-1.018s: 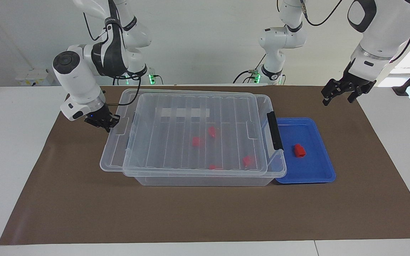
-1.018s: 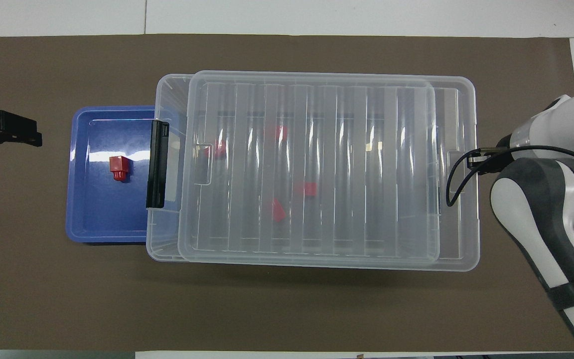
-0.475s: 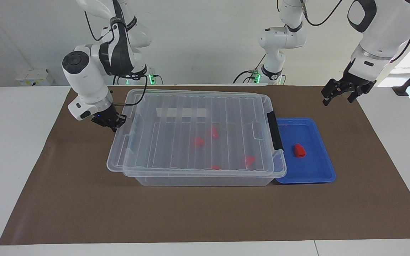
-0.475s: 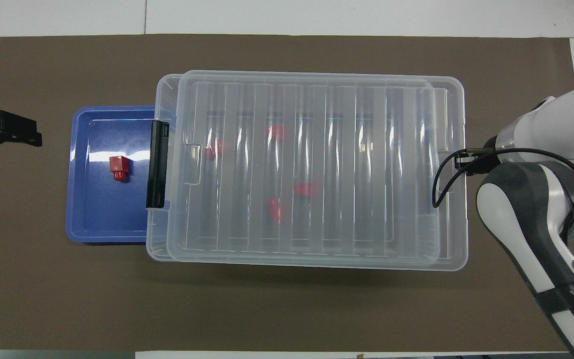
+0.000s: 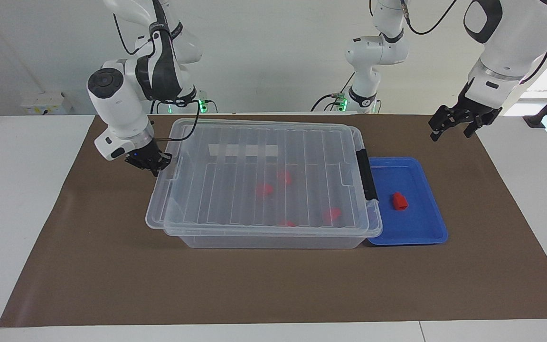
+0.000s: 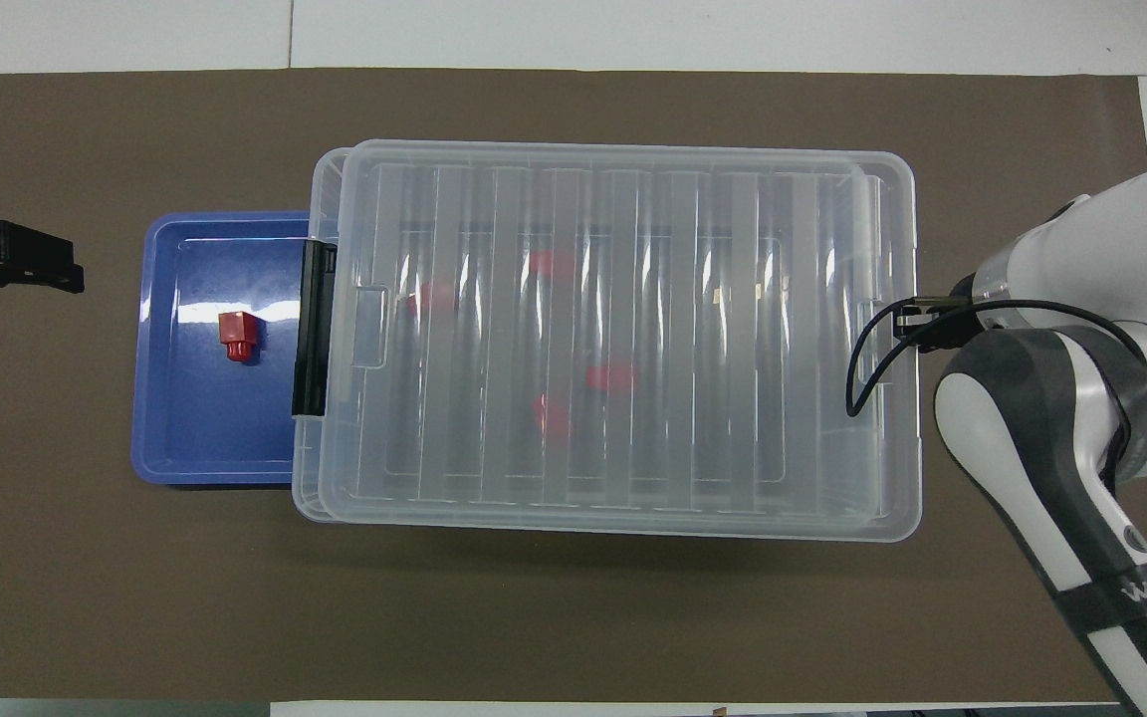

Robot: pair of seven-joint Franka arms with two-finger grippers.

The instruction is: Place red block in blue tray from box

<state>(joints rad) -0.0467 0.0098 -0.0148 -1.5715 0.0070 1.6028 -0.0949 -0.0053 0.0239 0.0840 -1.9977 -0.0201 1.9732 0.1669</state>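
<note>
Brown matting (image 5: 112, 285) covered the surface, with the box (image 5: 264, 190) at its middle. Both views showed the right end effector (image 5: 149, 161) at the lid's (image 6: 623, 329) edge on the right arm's end; whether it was gripping the lid cannot be told. Blurred red pieces (image 5: 264, 189) lay inside the box under the ribbed lid. Touching the box's latch (image 5: 366, 175) end sat the blue tray (image 5: 425, 228), holding the red block (image 5: 400, 201). Well apart from the box, the left end effector (image 5: 454, 124) hung open above the matting.
</note>
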